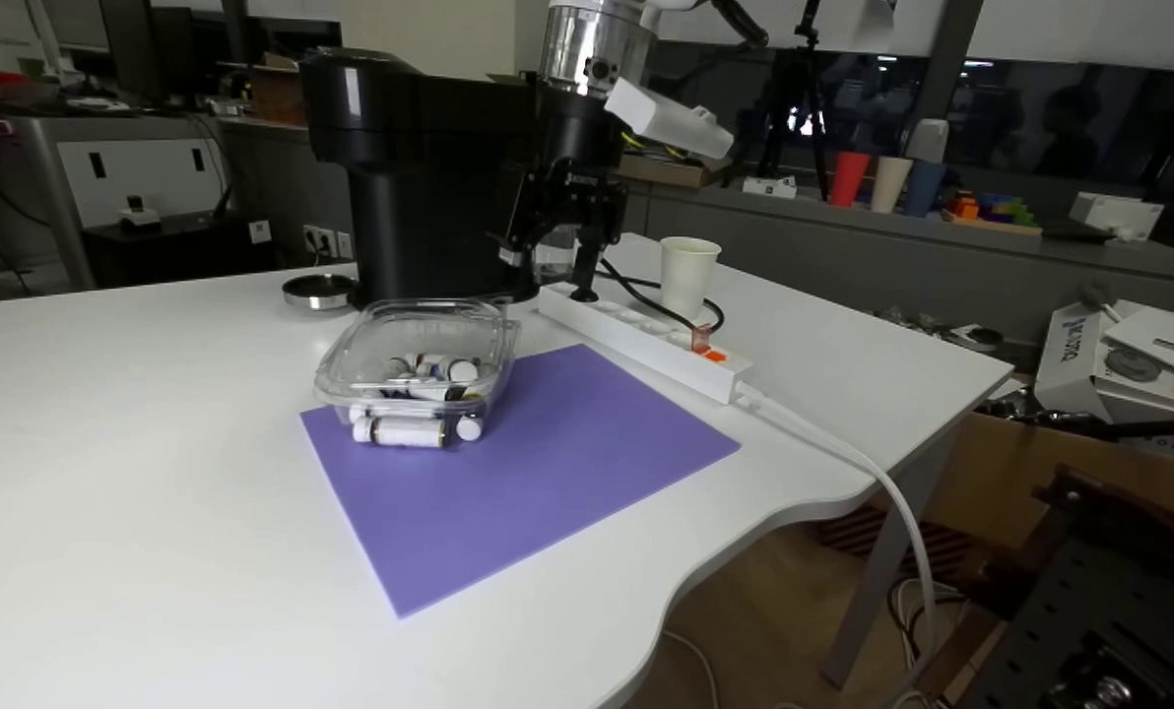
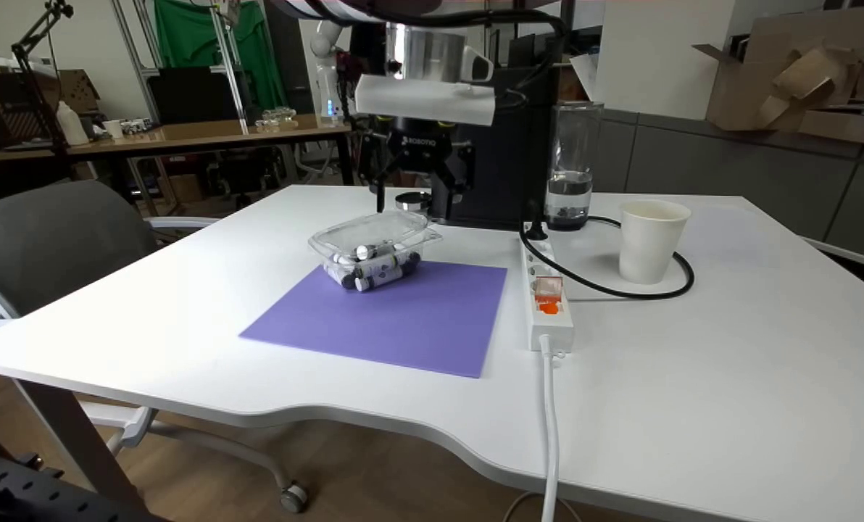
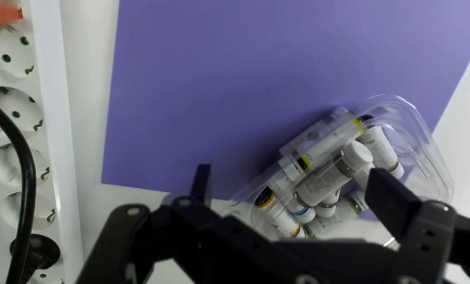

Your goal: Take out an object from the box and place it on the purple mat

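Overlapping one mat [image 1: 548,473], one box [image 1: 370,345]

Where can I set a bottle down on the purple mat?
The purple mat is bare from the clear box to the borders facing the power strip and curved table edge. Crowded: around the clear box, toward the black machine.

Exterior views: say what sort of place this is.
Probably a robotics lab: a white jointed robot arm in the background, a hanging green cloth and a grey-backed wheeled chair suggest it.
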